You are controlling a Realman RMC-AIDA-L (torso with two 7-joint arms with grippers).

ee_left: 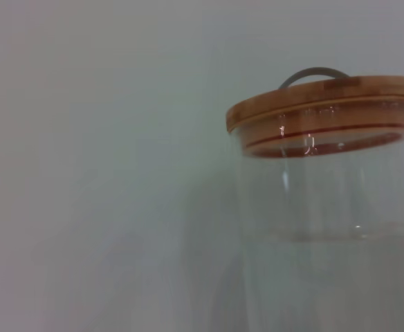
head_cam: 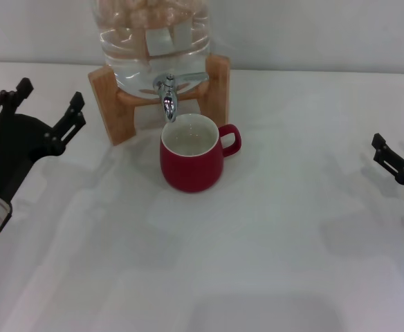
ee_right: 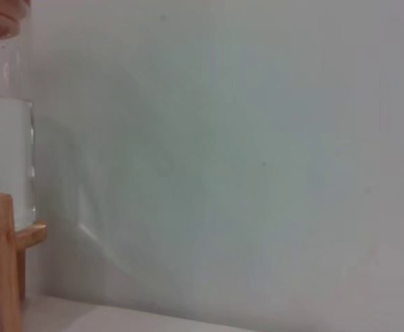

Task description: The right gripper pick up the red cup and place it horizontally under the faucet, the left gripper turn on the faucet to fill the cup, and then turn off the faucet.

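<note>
Cup [head_cam: 191, 162] stands upright on the table [head_cam: 257, 263], directly under the faucet [head_cam: 167, 95], with water inside. No stream is visible, so filling appears finished. Left hand [head_cam: 46, 114] hangs open and empty, beside the wooden stand [head_cam: 108, 104], apart from the lever. Right hand [head_cam: 396, 149] sits at the table's right edge, fingers spread, empty. Judgement: next, confirm the lever is shut, then retire both arms.

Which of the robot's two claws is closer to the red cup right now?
The left. The left end effector sits just beyond the wooden stand from the cup; the right end effector is far off at the table's edge.
</note>
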